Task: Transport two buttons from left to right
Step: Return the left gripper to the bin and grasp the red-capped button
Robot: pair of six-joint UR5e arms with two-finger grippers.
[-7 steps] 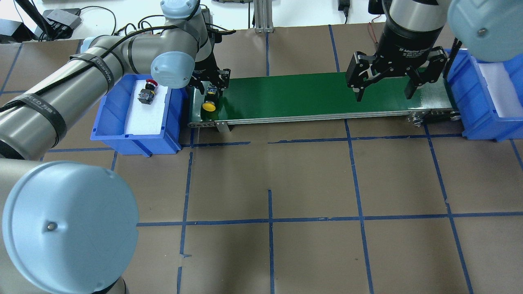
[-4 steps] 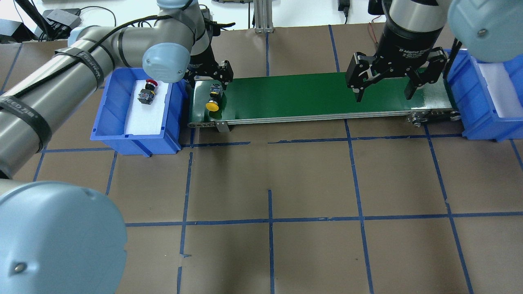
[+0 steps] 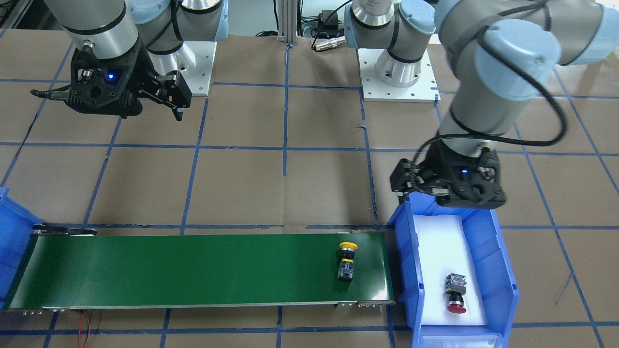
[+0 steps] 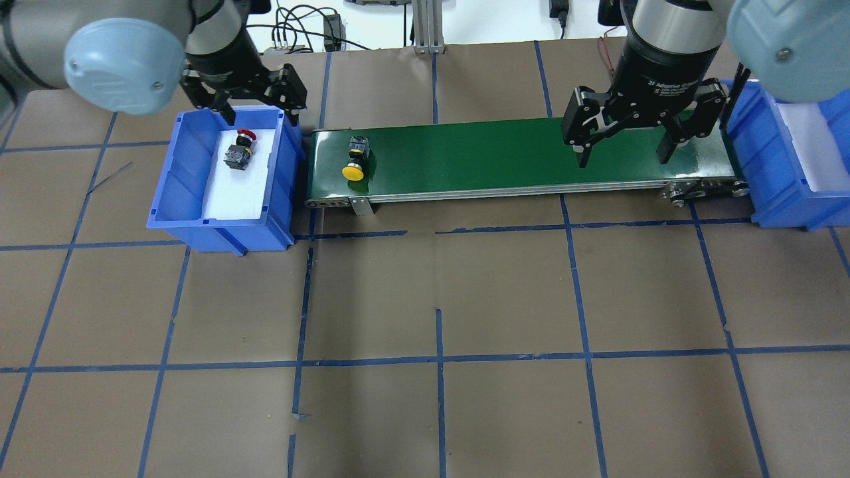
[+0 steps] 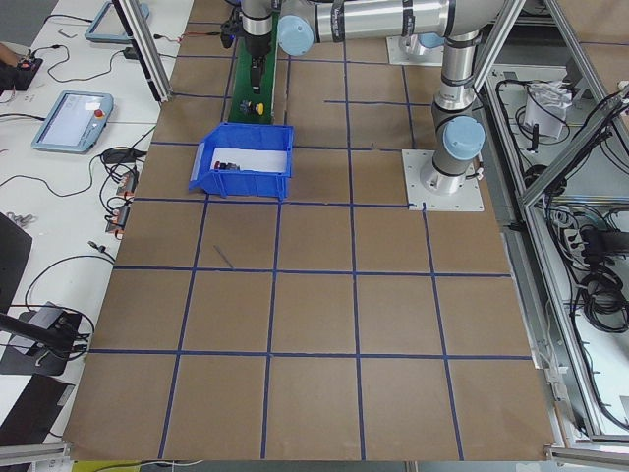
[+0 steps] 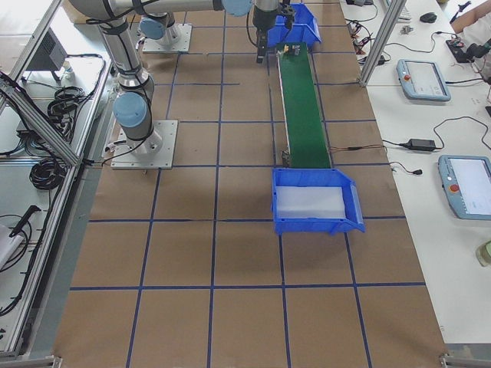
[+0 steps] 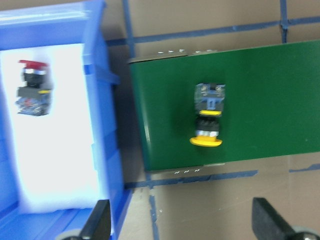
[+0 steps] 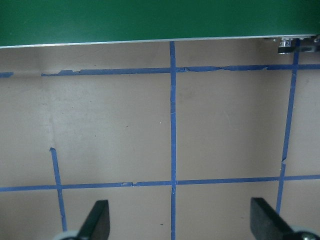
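Observation:
The yellow-capped button [image 4: 354, 159] lies on its side at the left end of the green conveyor belt [image 4: 518, 156], also clear in the left wrist view [image 7: 208, 120]. The red-capped button [image 4: 239, 151] lies on white foam in the left blue bin [image 4: 166, 172]. My left gripper [image 4: 259, 106] hangs open and empty over the bin's far edge, above the red button. My right gripper [image 4: 624, 154] hovers open and empty over the table beside the belt. In the front-facing view the yellow button [image 3: 347, 262] is on the belt and the red button [image 3: 455, 291] in the bin.
A second blue bin [image 4: 764, 166] with white foam stands at the belt's right end. Brown paper with blue tape lines covers the table [image 4: 438, 299]. An aluminium post [image 4: 425, 26] rises behind the belt.
My left gripper has lifted off the yellow button and swung left, from the belt's end to over the blue bin. The yellow button has drifted slightly right along the belt. The right arm is unmoved.

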